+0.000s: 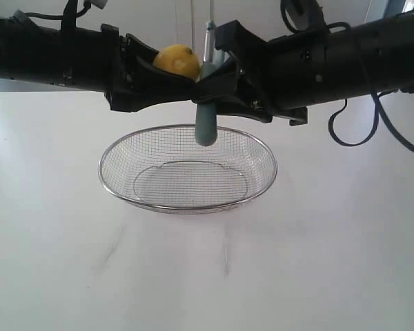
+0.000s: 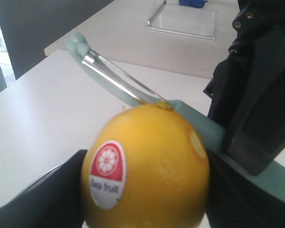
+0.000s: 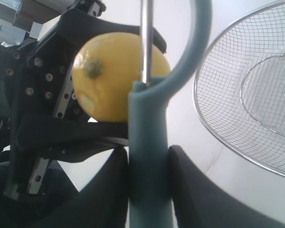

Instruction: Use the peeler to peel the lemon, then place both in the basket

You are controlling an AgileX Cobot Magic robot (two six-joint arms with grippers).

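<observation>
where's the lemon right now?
Exterior view, top centre-left: the lemon is clamped in the left end effector, raised off the table above the basket in frame, with the blade of the peeler against it.

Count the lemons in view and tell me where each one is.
1. The lemon is gripped in the left hand, held in the air against the peeler blade. None shows in the basket.

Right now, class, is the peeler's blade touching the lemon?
Touching. In the left wrist view the peeler lays its metal blade on the top of the lemon, with no gap between them.
</observation>
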